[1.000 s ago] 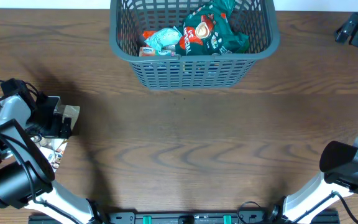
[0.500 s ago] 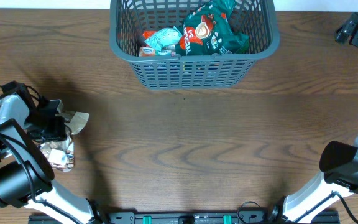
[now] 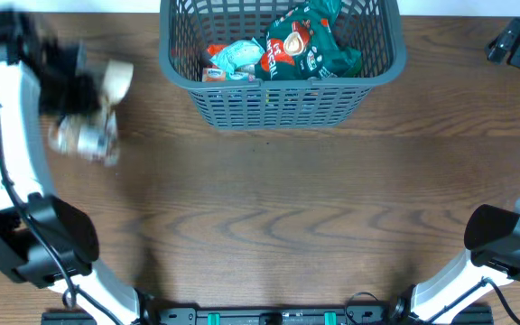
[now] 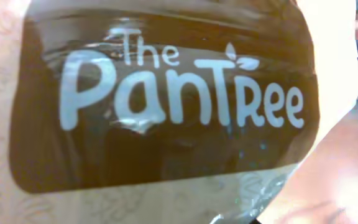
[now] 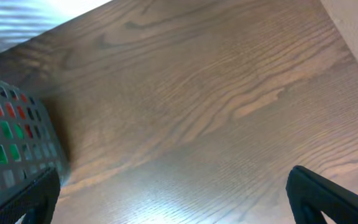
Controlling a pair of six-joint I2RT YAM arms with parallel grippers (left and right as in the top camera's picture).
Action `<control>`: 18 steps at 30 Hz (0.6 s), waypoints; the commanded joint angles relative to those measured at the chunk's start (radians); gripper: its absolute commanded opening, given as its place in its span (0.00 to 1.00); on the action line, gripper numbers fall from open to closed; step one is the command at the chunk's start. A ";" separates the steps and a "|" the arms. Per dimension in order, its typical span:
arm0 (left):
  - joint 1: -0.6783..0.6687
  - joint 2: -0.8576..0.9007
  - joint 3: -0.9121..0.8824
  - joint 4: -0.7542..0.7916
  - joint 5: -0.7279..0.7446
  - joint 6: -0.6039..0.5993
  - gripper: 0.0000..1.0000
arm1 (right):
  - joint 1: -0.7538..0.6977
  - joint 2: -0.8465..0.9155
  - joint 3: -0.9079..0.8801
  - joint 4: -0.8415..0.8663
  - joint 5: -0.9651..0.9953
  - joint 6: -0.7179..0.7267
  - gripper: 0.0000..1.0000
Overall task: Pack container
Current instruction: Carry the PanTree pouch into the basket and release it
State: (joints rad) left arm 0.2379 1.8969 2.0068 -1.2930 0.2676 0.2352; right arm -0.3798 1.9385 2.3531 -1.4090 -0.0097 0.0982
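Note:
The container (image 3: 278,104), a dark grey slotted basket, stands at the back centre and holds a green bag (image 3: 307,45) and a teal pack (image 3: 237,56). My left gripper (image 3: 72,88) is raised at the back left, to the left of the container, and is shut on a beige and brown snack pack (image 3: 99,113) that hangs blurred below it. The same snack pack (image 4: 166,112), printed "The PanTree", fills the left wrist view and hides the fingers. My right gripper (image 3: 515,41) is at the back right, open with nothing between its fingers (image 5: 328,199). A corner of the container (image 5: 11,143) shows in the right wrist view.
Brown wood-grain table (image 3: 278,208) runs across the whole scene. The arm bases sit at the front left (image 3: 34,244) and front right (image 3: 504,239). A rail lies along the front edge (image 3: 269,316).
My left gripper has shut on the snack pack at the left of the table, lifted it, and swung it toward the back left. The right arm has not moved.

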 commanded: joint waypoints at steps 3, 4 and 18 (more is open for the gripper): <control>-0.188 -0.008 0.323 0.023 0.031 0.007 0.05 | -0.004 0.011 -0.003 -0.001 0.002 -0.010 0.99; -0.216 -0.008 0.352 0.027 0.031 0.044 0.06 | -0.004 0.011 -0.003 -0.002 0.002 -0.010 0.99; -0.571 0.086 0.432 0.209 -0.071 0.838 0.06 | -0.004 0.011 -0.003 -0.016 0.003 -0.010 0.99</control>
State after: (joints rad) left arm -0.3374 1.9266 2.4241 -1.1019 0.2291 0.9062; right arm -0.3798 1.9385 2.3531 -1.4204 -0.0097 0.0982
